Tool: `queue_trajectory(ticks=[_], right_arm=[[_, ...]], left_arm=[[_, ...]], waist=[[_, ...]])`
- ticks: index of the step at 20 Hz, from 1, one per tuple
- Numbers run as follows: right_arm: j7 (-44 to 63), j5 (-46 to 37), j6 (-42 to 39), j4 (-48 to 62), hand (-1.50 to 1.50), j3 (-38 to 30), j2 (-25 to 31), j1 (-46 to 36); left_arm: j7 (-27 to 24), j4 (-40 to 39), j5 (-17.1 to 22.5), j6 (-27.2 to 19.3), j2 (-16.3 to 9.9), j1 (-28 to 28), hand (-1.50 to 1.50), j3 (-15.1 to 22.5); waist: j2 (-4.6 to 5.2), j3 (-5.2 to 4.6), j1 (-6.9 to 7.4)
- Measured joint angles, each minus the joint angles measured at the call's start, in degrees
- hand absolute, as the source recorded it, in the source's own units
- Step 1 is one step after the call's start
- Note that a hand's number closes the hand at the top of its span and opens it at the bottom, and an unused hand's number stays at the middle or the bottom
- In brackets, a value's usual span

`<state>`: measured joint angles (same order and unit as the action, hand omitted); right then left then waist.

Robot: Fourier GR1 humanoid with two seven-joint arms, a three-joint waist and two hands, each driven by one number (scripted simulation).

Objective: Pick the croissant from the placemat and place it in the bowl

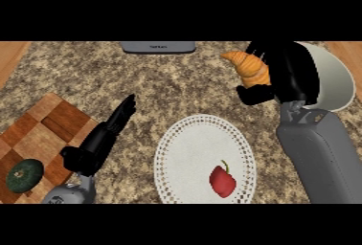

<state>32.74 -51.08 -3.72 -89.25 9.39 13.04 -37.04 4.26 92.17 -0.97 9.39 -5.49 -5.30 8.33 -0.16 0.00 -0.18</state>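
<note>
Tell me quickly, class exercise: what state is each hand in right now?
Left hand: open, fingers straight, holding nothing.
Right hand: shut on the croissant, beside the bowl.

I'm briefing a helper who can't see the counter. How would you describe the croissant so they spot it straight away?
Start at the white bowl at the far right of the granite counter. Just left of its rim, the right hand holds the croissant in the air. It is the only golden-brown, ridged crescent here; the red pepper lies on the white lace placemat.
</note>
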Motion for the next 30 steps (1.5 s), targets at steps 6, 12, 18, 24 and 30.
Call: queue_trajectory(ticks=[6,12,18,24,30], right_arm=[[-3.6,0.0,0.7,4.8,1.50,-6.5,4.1,-0.9],[-10.1,-5.2,9.5,15.6,1.50,-9.8,8.3,-2.1],[-17.1,-5.9,13.1,29.7,1.50,-13.4,11.6,-4.7],[-20.7,0.3,4.7,43.0,-1.50,-18.1,13.0,-8.2],[-32.4,4.8,5.4,54.4,-1.50,-22.5,14.5,-12.1]], left_arm=[[-1.0,-1.6,0.1,0.9,0.1,-0.6,0.00,-0.8],[-0.6,-2.3,-0.1,1.1,0.6,-2.0,0.00,-0.9],[-0.6,-1.7,0.2,1.8,0.3,-1.7,0.00,-1.5],[1.2,-1.1,-0.2,1.4,1.2,-3.4,0.00,-0.8],[1.2,-1.2,-0.1,1.8,1.1,-3.7,0.00,-1.2]], waist=[[0.17,-0.01,0.32],[0.37,0.02,0.71],[0.44,0.01,1.08],[0.71,0.06,1.70],[0.80,0.09,1.95]])
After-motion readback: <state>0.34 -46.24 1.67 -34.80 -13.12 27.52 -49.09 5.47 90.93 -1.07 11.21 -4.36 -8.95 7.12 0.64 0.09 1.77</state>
